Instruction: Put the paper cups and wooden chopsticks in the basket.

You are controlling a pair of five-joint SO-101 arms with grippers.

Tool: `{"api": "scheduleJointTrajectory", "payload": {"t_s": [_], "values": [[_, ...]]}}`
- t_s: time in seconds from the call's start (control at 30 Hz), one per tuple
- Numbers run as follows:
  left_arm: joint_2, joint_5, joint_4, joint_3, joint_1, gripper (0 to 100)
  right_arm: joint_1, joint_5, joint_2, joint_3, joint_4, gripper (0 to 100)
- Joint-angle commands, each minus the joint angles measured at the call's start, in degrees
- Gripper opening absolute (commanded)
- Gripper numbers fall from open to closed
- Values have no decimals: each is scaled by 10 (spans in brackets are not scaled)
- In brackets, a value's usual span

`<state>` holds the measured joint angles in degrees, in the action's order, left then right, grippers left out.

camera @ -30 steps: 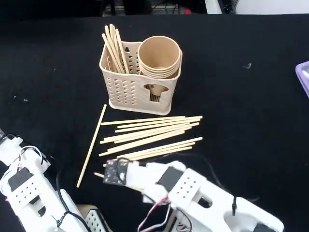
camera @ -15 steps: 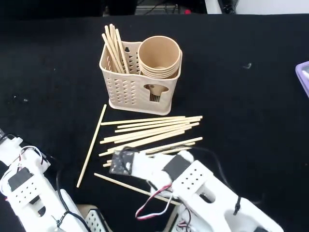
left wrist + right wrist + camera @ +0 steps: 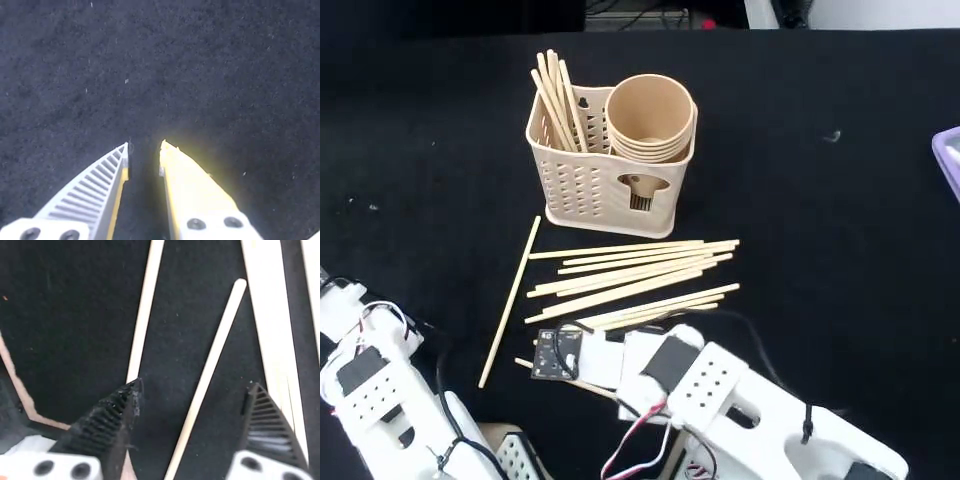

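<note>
In the high view, the basket [image 3: 595, 185] is seen at the far middle of the table [image 3: 820, 250], with the paper cups [image 3: 650, 115] stacked in 1 compartment and a bundle of chopsticks [image 3: 558, 100] stood upright in the other. The loose chopsticks [image 3: 630, 275] are fanned on the cloth just in front of it, their long axes running across the table. The right arm [image 3: 720, 400] is laid at the near edge of that fan, while the left arm [image 3: 370, 390] is parked well apart at the near corner, so the right arm is judged the nearer. A stray chopstick [image 3: 523, 362] pokes out from under the right arm's wrist. In the left wrist view, the left gripper [image 3: 144, 145] is shown over bare cloth, its jaws brought together but for a thin slit, with nothing held. In the right wrist view, the right gripper [image 3: 196, 387] is spread wide, and 1 stick – taken to be the stray chopstick [image 3: 210, 360] – is bracketed between the jaws, untouched by either. Its long axis runs ahead of the gripper, roughly square to the closing line, so a straight pinch is judged enough. A second chopstick [image 3: 145, 310] is passed close outside 1 fingertip – a risk of a snag.
</note>
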<state>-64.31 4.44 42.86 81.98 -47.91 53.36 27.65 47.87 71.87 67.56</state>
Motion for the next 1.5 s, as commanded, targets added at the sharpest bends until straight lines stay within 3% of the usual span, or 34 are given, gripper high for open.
{"api": "scheduleJointTrajectory", "payload": {"t_s": [0.0,0.13,0.27,0.4,0.63,0.77,0.9,1.1,1.27,1.47], "values": [[-4,7,-14,-28,-7,113,28,-39,13,3,-33,381],[-4,8,-13,-28,-7,113,69,-60,13,36,-81,372],[-4,8,-12,-28,-7,113,76,-54,13,48,-91,302],[-4,7,-11,-28,-7,113,74,-8,12,51,-76,254],[-4,5,-11,-28,-7,113,-11,28,12,65,-74,279],[-4,5,-11,-28,-7,113,-44,105,12,73,-69,193],[-4,5,-11,-28,-7,113,-47,134,12,73,-62,96],[-4,5,-11,-28,-7,113,-47,132,13,72,-63,91],[-4,5,-11,-28,-7,113,-47,133,16,70,-67,9],[-4,5,-11,-28,-7,113,-48,133,16,70,-95,11]]}}
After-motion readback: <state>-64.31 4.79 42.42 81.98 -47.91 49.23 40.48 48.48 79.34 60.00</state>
